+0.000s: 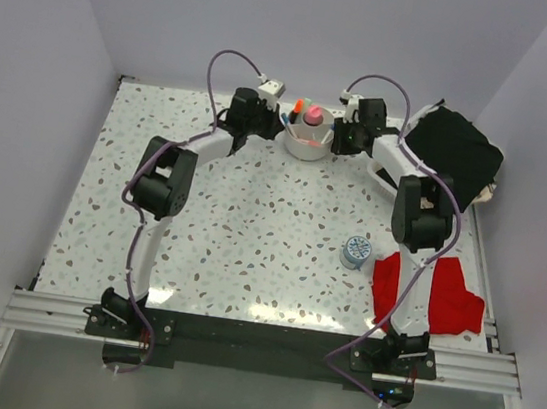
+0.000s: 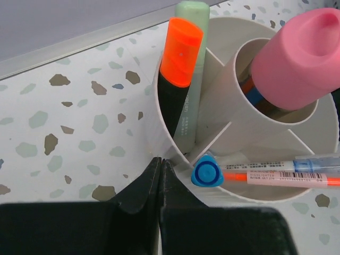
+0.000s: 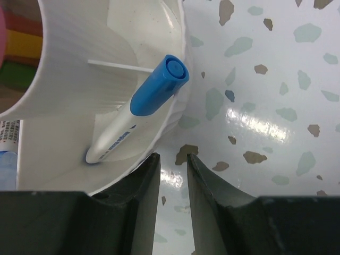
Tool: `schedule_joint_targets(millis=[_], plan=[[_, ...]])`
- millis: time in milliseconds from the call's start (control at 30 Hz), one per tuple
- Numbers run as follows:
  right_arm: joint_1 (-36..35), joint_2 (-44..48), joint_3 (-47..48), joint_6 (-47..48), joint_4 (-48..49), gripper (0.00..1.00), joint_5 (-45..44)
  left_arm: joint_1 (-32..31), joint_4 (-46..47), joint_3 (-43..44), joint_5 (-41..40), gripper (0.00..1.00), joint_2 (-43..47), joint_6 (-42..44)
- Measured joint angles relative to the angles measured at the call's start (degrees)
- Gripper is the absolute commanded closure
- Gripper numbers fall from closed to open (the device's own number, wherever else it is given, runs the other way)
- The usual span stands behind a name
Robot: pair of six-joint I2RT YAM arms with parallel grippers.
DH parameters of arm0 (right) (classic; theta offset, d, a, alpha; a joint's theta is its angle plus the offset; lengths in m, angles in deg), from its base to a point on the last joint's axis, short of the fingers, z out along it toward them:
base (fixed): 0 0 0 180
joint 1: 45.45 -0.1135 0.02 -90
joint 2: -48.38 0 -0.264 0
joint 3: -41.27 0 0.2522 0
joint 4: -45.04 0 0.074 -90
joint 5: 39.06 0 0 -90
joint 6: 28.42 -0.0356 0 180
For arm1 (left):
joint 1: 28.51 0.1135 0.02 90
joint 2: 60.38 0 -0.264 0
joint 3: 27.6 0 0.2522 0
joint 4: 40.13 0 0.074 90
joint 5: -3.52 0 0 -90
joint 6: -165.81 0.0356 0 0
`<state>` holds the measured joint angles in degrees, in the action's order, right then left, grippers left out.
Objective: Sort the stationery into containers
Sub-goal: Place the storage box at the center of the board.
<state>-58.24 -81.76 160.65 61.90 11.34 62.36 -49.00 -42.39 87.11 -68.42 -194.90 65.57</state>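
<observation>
The top view alone gives the layout. The bowl (image 1: 304, 151) sits at the far middle of the table (image 1: 231, 219), flanked closely by the left gripper (image 1: 274, 124) and the right gripper (image 1: 341, 133). A red cloth (image 1: 429, 291), a small round grey-blue thing (image 1: 355, 250) and a black cloth (image 1: 454, 153) lie off to the right. From up there the bowl's contents are little more than a pink cap and an orange speck.

The left wrist view fills in those contents. The bowl is white, with thin walls dividing a ring of compartments around a central tube. An orange highlighter (image 2: 180, 58) with a black body stands in an outer compartment with a pale green pen (image 2: 194, 32) touching it. A pink-capped stick (image 2: 300, 58) stands in the central tube. A blue-ended pen (image 2: 206, 172) and a thin orange pen (image 2: 276, 179) lean side by side across the nearest compartment. The left gripper is clenched, its fingers pressed together on nothing, with the tips just outside the bowl's wall.

The right wrist view shows the opposite side. A blue-capped pen (image 3: 159, 90) with a silver body leans in an outer compartment, cap at the rim. The right gripper's fingers are parted by a sliver, holding nothing, with only table in the gap and one finger at the bowl's edge.
</observation>
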Motion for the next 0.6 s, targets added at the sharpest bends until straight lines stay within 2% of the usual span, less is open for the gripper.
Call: schedule_joint_targets(millis=[300,600], plan=[[-2.8,-6.3,7.8,-2.1,1.8,0.68,0.1,0.2,-0.1,4.7,-4.6,1.00,-2.4,3.7],[-5.7,-8.7,10.8,-2.8,3.1,0.68,0.1,0.2,0.0,6.8,-6.0,1.00,-3.5,6.9]])
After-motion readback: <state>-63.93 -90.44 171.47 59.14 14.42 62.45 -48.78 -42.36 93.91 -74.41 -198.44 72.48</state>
